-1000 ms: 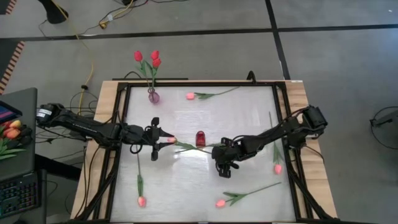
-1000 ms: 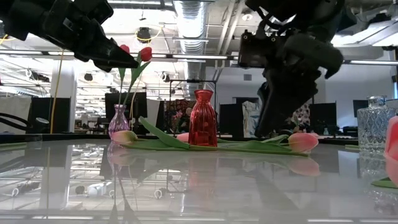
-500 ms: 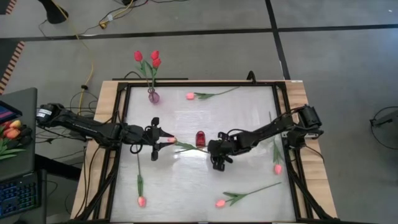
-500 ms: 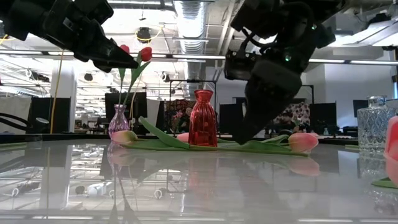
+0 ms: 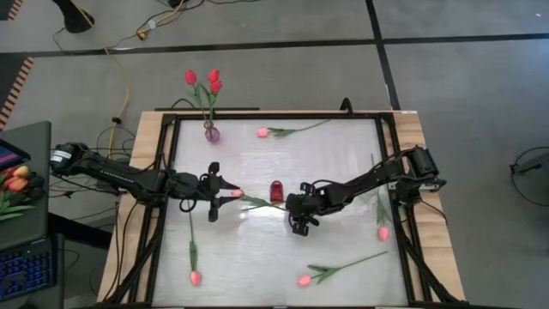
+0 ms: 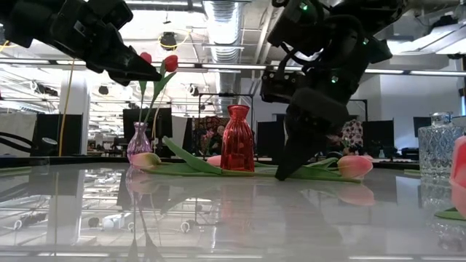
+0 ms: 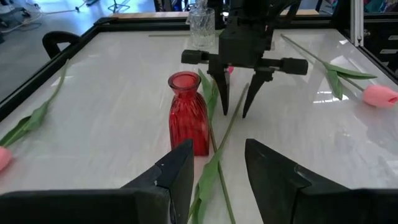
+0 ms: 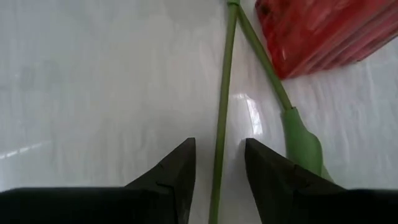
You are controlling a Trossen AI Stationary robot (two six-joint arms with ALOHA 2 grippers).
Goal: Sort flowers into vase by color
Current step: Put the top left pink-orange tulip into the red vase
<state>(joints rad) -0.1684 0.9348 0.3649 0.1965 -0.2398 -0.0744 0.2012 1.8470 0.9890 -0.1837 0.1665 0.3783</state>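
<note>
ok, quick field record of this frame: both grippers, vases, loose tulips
right gripper: open, lowered at mid-table, fingers straddling a green tulip stem beside the red vase
left gripper: open, above the table left of the red vase, pink tulip head on the table well below its tips
purple vase: far-left edge, holds three red tulips
loose tulips: several lying flat on the white table

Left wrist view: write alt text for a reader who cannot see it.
The right gripper points down with open fingers straddling a green tulip stem that lies on the white table, beside a small red vase. The left gripper frames the foreground, open and empty high above the table.
</note>
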